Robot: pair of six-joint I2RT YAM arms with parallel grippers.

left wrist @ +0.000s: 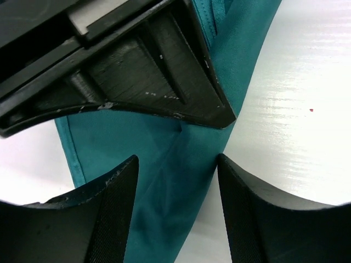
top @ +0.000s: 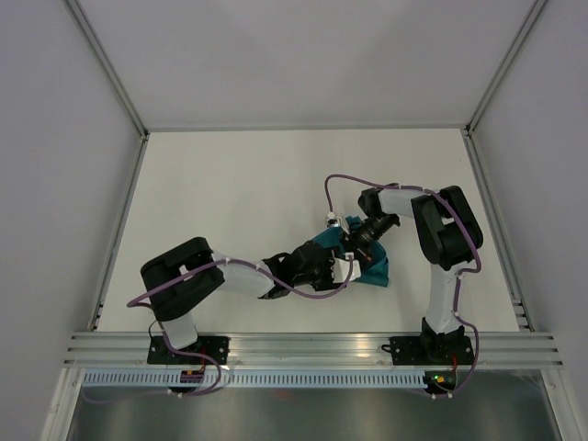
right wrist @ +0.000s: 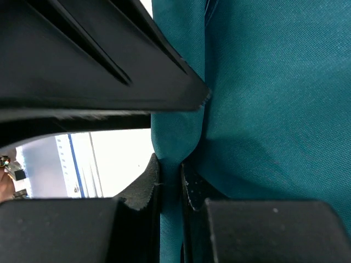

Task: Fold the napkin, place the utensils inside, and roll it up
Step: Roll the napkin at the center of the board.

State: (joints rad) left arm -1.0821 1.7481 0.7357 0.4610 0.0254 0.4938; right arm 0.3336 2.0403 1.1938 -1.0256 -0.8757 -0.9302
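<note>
The teal napkin [top: 375, 270] lies bunched on the white table between my two grippers. My right gripper [right wrist: 170, 164] is shut on a raised fold of the napkin [right wrist: 263, 98], which runs up between its pads. In the top view the right gripper [top: 353, 246] comes down onto the cloth from the upper right. My left gripper [left wrist: 176, 159] stands open just above the napkin [left wrist: 159, 175], its fingertips [left wrist: 123, 175] either side of a strip of cloth without pinching it. From the left, the left gripper [top: 322, 268] meets the cloth. The utensils are hidden.
The right gripper's black finger [left wrist: 153, 76] crosses close above my left fingertips. A black finger of the left gripper [right wrist: 82, 60] fills the upper left of the right wrist view. An aluminium rail [top: 312, 344] runs along the near edge. Grey walls [top: 55, 184] enclose the table.
</note>
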